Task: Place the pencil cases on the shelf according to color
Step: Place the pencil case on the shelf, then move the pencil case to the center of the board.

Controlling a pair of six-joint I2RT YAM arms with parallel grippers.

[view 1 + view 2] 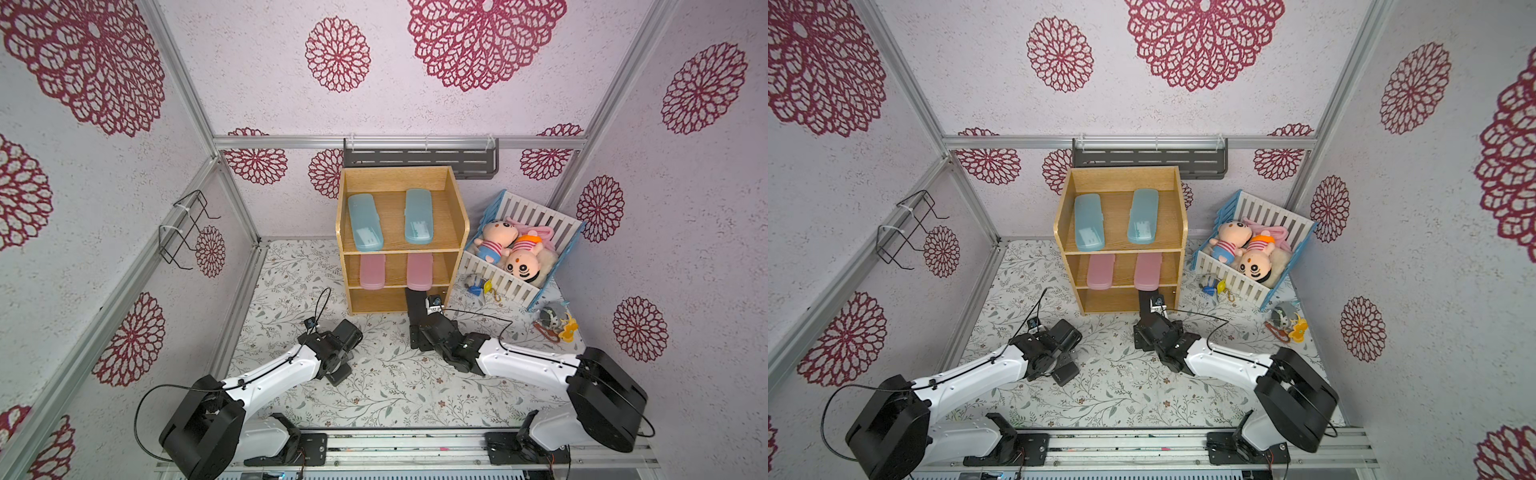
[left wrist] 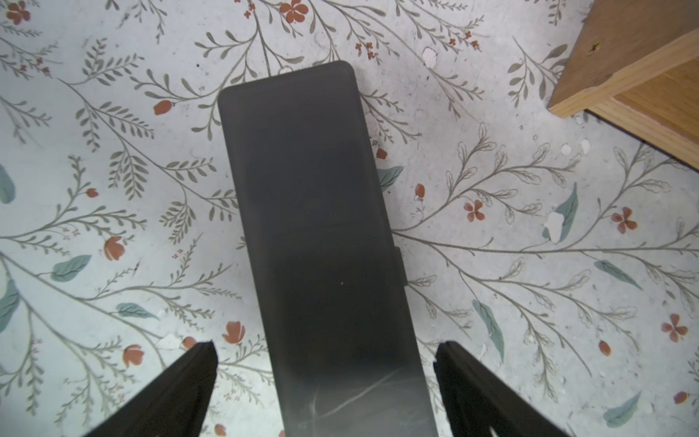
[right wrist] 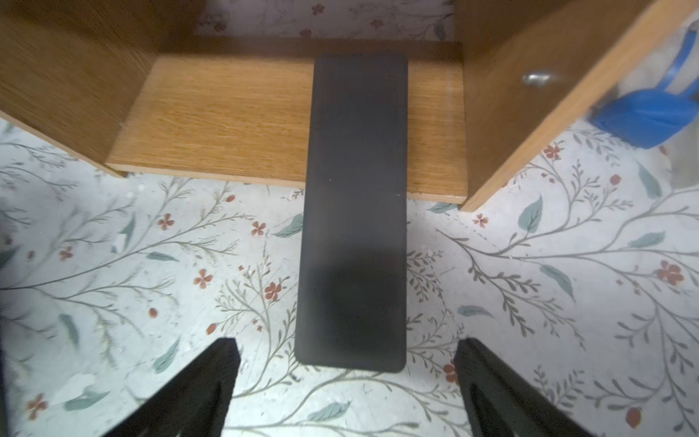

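The light wood shelf (image 1: 395,178) (image 1: 1121,178) holds two light blue pencil cases (image 1: 365,222) (image 1: 419,216) on its top tier and two pink ones (image 1: 372,270) (image 1: 419,270) on the middle tier. A black case (image 1: 415,301) (image 3: 355,208) lies half inside the bottom tier, its near end sticking out onto the table. My right gripper (image 1: 417,322) (image 3: 346,342) is open just behind that end, not touching it. A second black case (image 2: 310,227) (image 1: 338,376) lies flat on the table. My left gripper (image 2: 326,344) (image 1: 332,361) hangs open over it, a gap on each side.
A white slatted crate (image 1: 536,216) with plush dolls stands right of the shelf. Small toys (image 1: 478,286) (image 1: 557,322) lie in front of it. A grey slotted rack (image 1: 419,160) hangs on the back wall and a wire holder (image 1: 187,228) on the left wall.
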